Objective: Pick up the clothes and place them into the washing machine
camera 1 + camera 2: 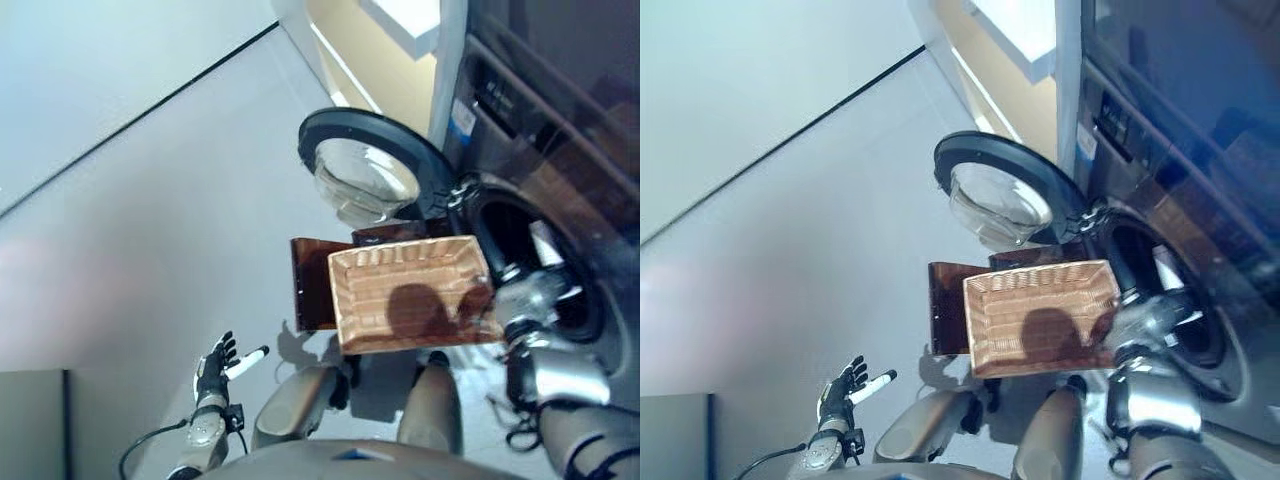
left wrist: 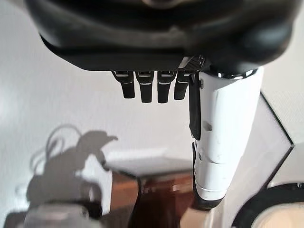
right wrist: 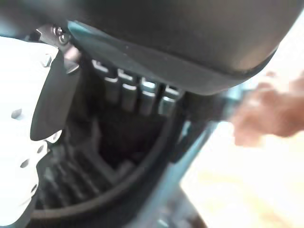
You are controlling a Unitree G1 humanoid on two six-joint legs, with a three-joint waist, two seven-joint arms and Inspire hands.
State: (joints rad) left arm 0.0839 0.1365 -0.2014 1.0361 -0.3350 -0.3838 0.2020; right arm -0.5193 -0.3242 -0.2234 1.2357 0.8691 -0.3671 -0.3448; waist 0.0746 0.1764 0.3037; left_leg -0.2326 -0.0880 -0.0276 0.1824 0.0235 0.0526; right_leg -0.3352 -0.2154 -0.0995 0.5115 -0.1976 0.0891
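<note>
**Readable text: none**

No word, number or sign legible in any view. Washing machine (image 1: 560,200), right side of frame: a small blue-and-white sticker (image 1: 461,118) on its front panel, upper right, print too small to make out. Control panel (image 1: 1118,122) shows dark buttons, markings unreadable. Wicker basket (image 1: 1040,315), centre, carries no label. Both wrist views show only hand parts and blurred surfaces, no lettering.
</note>
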